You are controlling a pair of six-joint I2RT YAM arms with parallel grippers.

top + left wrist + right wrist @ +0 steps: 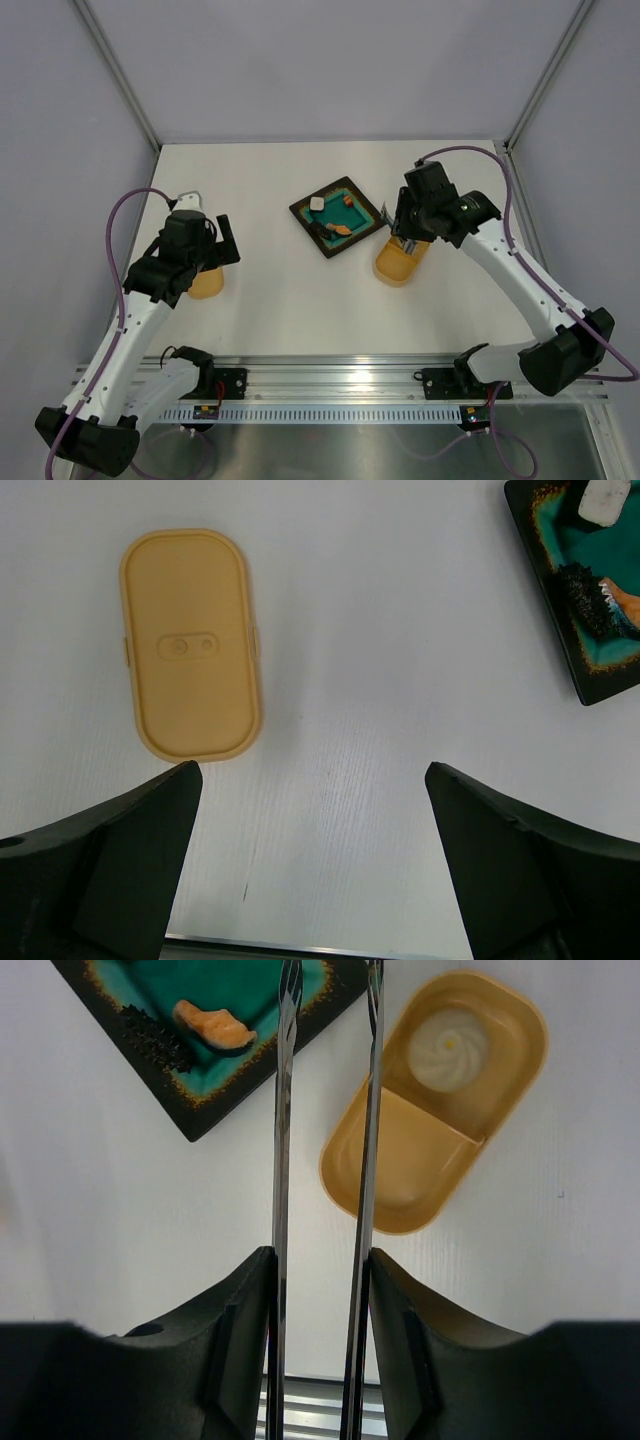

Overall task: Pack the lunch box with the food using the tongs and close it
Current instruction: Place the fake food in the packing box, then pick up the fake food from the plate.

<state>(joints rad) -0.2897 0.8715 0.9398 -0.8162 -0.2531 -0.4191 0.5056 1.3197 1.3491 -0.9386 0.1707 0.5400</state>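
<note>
Right tool (320, 1257) clamps one pair of tongs (283, 1110), their arms apart, over one lunch box (400, 1175) just right of one plate (190, 1115). One beige ball (447, 1050) fills one of its two compartments. Four pieces lie on the plate. Left tool (312, 770) stands wide apart near one lid (190, 645).

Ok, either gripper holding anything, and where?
Right gripper clamps the tongs across both arms, well back from the tips. Left gripper is open, holding nothing.
</note>
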